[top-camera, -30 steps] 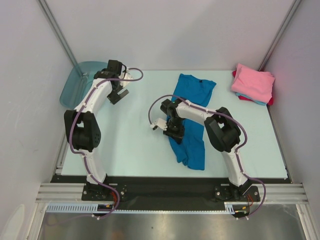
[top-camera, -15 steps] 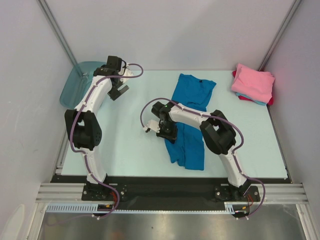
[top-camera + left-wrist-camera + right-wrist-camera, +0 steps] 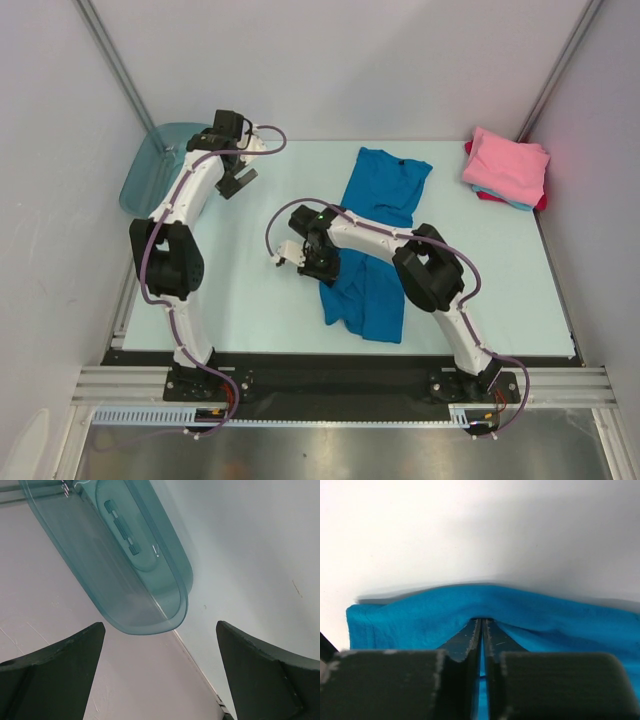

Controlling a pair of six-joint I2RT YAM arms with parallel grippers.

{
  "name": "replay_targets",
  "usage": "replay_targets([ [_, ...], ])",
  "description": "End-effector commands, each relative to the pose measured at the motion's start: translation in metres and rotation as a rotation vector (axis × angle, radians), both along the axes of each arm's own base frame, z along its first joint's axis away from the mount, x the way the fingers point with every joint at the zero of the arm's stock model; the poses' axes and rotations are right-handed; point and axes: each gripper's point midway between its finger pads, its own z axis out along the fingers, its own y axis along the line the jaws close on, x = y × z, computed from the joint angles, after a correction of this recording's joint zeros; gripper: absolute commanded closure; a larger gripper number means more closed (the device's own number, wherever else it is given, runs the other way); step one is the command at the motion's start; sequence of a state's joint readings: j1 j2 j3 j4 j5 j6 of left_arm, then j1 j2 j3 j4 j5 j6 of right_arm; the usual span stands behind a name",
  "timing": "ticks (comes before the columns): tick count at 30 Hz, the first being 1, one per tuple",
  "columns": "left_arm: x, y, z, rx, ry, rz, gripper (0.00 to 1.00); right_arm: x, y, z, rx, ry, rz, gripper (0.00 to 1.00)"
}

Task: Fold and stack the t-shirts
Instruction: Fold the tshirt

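A bright blue t-shirt (image 3: 386, 184) lies lengthwise in the middle of the table, its near half bunched and skewed to the left. My right gripper (image 3: 318, 262) sits at that half's left edge, shut on a fold of the blue cloth (image 3: 415, 622); the cloth arches over my right gripper's (image 3: 482, 621) tips. A folded stack with a pink t-shirt (image 3: 506, 163) on top, light blue and red edges beneath, rests at the back right. My left gripper (image 3: 238, 180) hangs open and empty at the back left, apart from the shirts.
A translucent teal tub (image 3: 150, 172) stands at the table's back left corner, close to the left of my left gripper (image 3: 160, 625) with the tub's rim (image 3: 150, 627) just beyond the fingers. White enclosure walls surround the table.
My right gripper has moved left, dragging the near half of the blue t-shirt leftward with it. The left arm has barely shifted.
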State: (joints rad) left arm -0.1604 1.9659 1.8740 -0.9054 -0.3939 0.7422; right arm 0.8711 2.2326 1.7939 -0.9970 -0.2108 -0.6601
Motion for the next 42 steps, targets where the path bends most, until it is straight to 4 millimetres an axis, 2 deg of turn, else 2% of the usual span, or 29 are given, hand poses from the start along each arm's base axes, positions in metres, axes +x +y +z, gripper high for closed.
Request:
replay_targets([
  [1, 0.006, 0.002, 0.012, 0.018, -0.028, 0.002, 0.00, 0.018, 0.021, 0.009, 0.086, -0.055, -0.005, 0.89],
  [2, 0.006, 0.002, 0.012, 0.016, -0.027, 0.002, 0.00, 0.020, 0.018, 0.012, 0.082, -0.062, -0.011, 0.80],
  [5, 0.005, 0.001, 0.008, 0.016, -0.016, 0.001, 0.00, 0.032, 0.007, 0.035, 0.075, -0.078, -0.045, 0.67],
  [8, 0.007, 0.000, 0.003, 0.012, -0.010, -0.001, 0.00, 0.041, 0.002, 0.070, 0.115, -0.094, -0.074, 0.65],
  [11, 0.010, -0.001, 0.000, 0.010, -0.005, -0.006, 0.00, 0.038, -0.003, 0.102, 0.156, -0.135, -0.065, 0.65],
  [12, 0.012, -0.001, 0.002, 0.011, -0.010, -0.008, 0.00, 0.034, -0.005, 0.106, 0.159, -0.133, -0.058, 0.65],
  [15, 0.017, 0.001, 0.004, 0.030, -0.013, -0.014, 0.00, 0.019, -0.017, 0.103, 0.134, -0.109, -0.023, 0.66],
  [19, 0.022, 0.002, 0.012, 0.044, -0.029, -0.019, 0.00, 0.004, -0.040, 0.089, 0.057, -0.078, 0.022, 0.70],
  [20, 0.023, 0.002, 0.014, 0.043, -0.037, -0.019, 0.00, -0.002, -0.049, 0.080, 0.029, -0.062, 0.036, 0.69],
  [22, 0.022, 0.002, 0.015, 0.047, -0.033, -0.022, 0.00, -0.007, -0.062, 0.080, 0.013, -0.068, 0.049, 0.67],
  [23, 0.021, 0.003, 0.015, 0.049, -0.031, -0.021, 0.00, -0.016, -0.074, 0.068, -0.025, -0.045, 0.067, 0.67],
  [26, 0.019, 0.003, 0.016, 0.050, -0.028, -0.022, 0.00, -0.029, -0.086, 0.068, -0.053, -0.034, 0.109, 0.65],
  [29, 0.018, 0.003, 0.015, 0.047, -0.024, -0.017, 0.00, -0.039, -0.077, 0.081, -0.017, -0.016, 0.137, 0.65],
  [30, 0.017, 0.003, 0.014, 0.046, -0.021, -0.018, 0.00, -0.039, -0.068, 0.089, 0.005, -0.028, 0.148, 0.65],
  [32, 0.016, 0.002, 0.011, 0.046, -0.013, -0.017, 0.00, -0.042, -0.059, 0.092, 0.018, -0.025, 0.162, 0.67],
  [33, 0.016, 0.001, 0.009, 0.044, -0.007, -0.018, 0.00, -0.044, -0.054, 0.094, 0.021, -0.025, 0.170, 0.69],
  [37, 0.013, -0.001, 0.007, 0.038, -0.002, -0.021, 0.00, -0.051, -0.036, 0.100, 0.051, 0.001, 0.166, 1.00],
  [42, 0.007, -0.003, 0.006, 0.023, 0.001, -0.018, 0.00, -0.062, -0.025, 0.091, 0.054, 0.044, 0.170, 1.00],
])
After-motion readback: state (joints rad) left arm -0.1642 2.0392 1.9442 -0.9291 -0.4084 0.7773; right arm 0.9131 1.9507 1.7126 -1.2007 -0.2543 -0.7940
